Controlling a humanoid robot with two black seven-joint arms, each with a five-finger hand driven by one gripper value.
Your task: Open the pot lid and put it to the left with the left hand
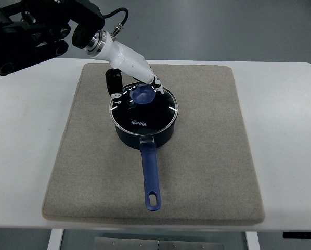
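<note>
1. One arm works: the left hand (136, 78) reaches in from the upper left and sits over the lid (143, 105) of the pot (145, 133). The right hand is not in view.

2. The pot stands on the mat (207, 156), a little left of its middle, with the lid on, level and seated in the rim. Its blue handle (151, 174) points toward the camera. The mat lies on a white table (285, 130).

3. The step in hand, as I judge it, is getting hold of the blue knob (143, 94) at the lid's centre. A good grasp pinches it from both sides, low on the stem, so the lid hangs level when it comes up.

4. The lift should go straight up until the lid clears the rim. A sideways pull too early would drag the pot across the mat or tip it on its long handle.

5. The bare mat left of the pot looks like the natural landing place. It seems wide enough for the lid to be set flat, well apart from the pot.

6. The hand itself: white fingers (156, 83) touch or press against the far right side of the knob, and a dark digit (113, 83) hangs down at the lid's left rim, just beside or on the glass.

7. The digits are spread wide. They do not clamp the knob yet. Nothing is lifted yet.
</note>
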